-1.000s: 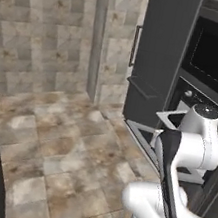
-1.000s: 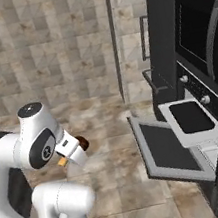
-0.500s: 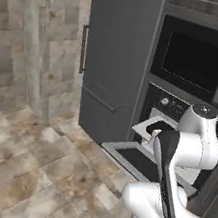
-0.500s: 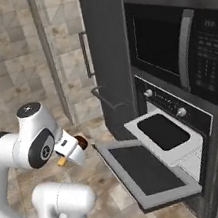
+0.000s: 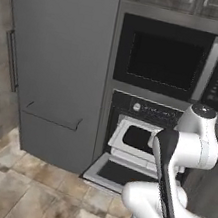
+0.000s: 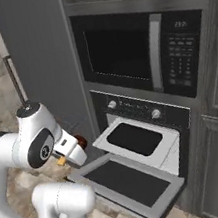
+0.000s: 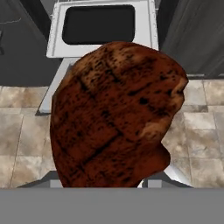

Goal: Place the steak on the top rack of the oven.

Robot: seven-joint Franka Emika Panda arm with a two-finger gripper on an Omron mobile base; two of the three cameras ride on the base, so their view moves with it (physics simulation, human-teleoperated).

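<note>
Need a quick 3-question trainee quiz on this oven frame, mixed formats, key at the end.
1. True or false: the oven door is closed.
2. Where does the top rack sit? A) pushed fully inside B) pulled out over the open door C) on the floor
3. Fill in: the gripper holds the ___.

Key:
1. False; it is dropped open.
2. B
3. steak, which shows reddish-brown at the gripper in the right base view, left of the door and not yet over the rack.
</note>
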